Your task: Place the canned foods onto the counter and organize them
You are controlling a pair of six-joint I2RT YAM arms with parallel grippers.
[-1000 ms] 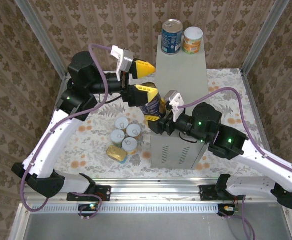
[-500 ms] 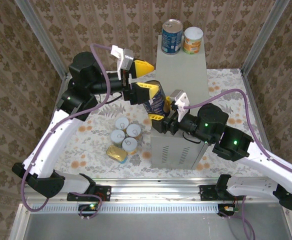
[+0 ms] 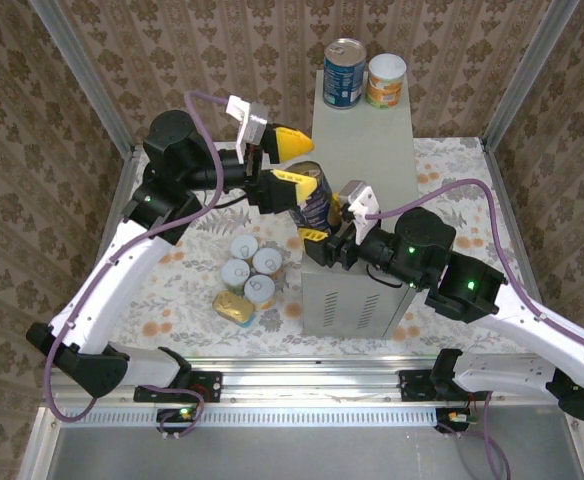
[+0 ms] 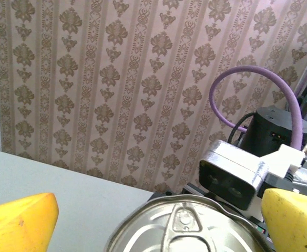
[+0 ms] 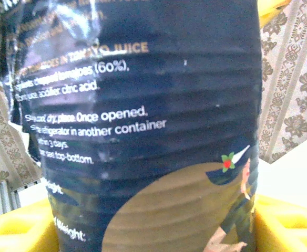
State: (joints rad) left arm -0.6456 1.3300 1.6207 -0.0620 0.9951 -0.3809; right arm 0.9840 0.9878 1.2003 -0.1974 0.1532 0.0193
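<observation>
Starting nearest my bases, the flat oblong tin [image 3: 234, 308] lies on the floral floor [image 3: 162, 290]. Just behind it stands a cluster of short white-lidded cans [image 3: 242, 246], four as far as I can count, touching or nearly so. None of these is on the bench [image 3: 367, 160] yet; they sit just beside its left wall.

Further in, my right tool [image 3: 315, 232] is clamped on the lower body of a dark blue can [image 3: 312, 198]. It holds the can upright at about the height of the bench top, over the near left corner; I cannot tell whether the base touches the top. My left tool [image 3: 290, 165] hangs at the can's silver lid with its yellow fingers spread wide, one to each side, gripping nothing.

At the far end of the bench top a blue-labelled can [image 3: 344, 72] and a shorter orange can [image 3: 386, 80] stand upright, close side by side.

I judge two cans placed and a third being delivered. The floor cluster and the flat tin are left to lift and line up, so roughly a third is done.
</observation>
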